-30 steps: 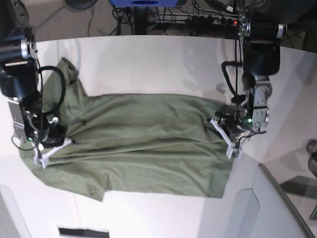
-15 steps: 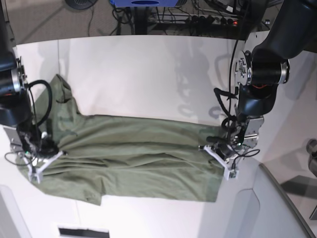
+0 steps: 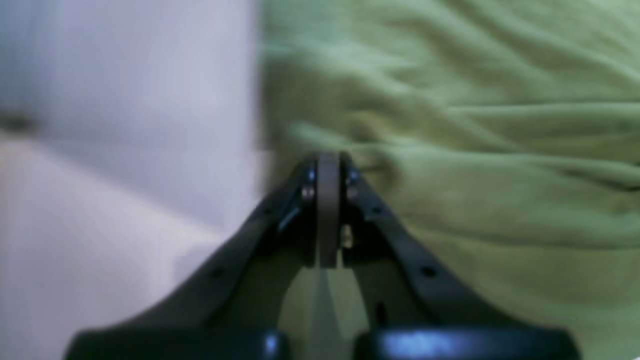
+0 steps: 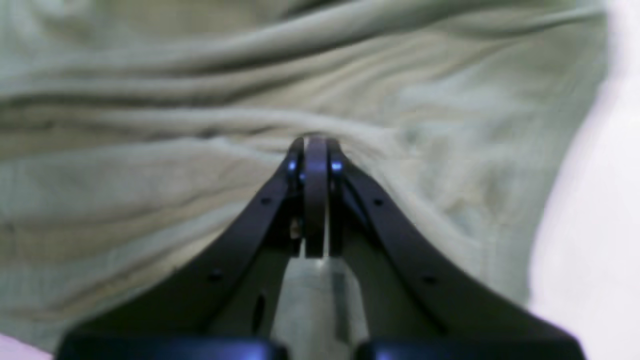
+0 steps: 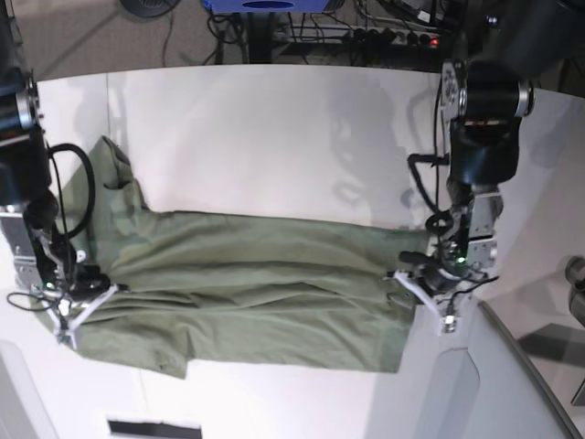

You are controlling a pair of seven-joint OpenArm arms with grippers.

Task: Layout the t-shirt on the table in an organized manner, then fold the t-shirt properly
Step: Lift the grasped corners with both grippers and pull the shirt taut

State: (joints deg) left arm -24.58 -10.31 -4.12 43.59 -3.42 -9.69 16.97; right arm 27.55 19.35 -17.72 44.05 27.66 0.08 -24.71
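The t-shirt lay spread across the worktop; the left tool sat empty at one end, the right tool pinched the opposite end

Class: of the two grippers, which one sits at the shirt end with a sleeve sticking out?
The right gripper: the t-shirt sleeve juts out beside it; the left gripper sits at the straight edge.
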